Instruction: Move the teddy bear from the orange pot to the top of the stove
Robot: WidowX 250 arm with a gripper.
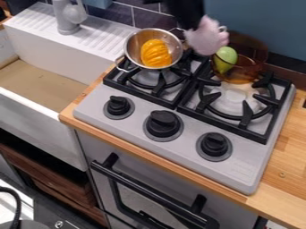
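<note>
Kitchen setup for sure, folks: stove in the middle, sink at 9 o'clock, faucet up at 11, oven door at 6.

Teddy bear aloft, near orange pot.
Bear pale pink (plush); pot see-through, on grey stove's rear grate.

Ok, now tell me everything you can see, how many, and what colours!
Teddy bear: 1, pale pink, under the arm
See-through pot: 1, orange, stove's back right
Green toy: 1, green, orange pot
Metal pot: 1, silver, stove's back left
Ridged toy: 1, orange, metal pot
Stove: 1, grey, on counter
Knobs: 3, black, stove front
Counter: 1, wooden brown, around stove
Sink: 1, white, left
Tap: 1, grey, behind sink
Robot arm: 1, black, top
</note>
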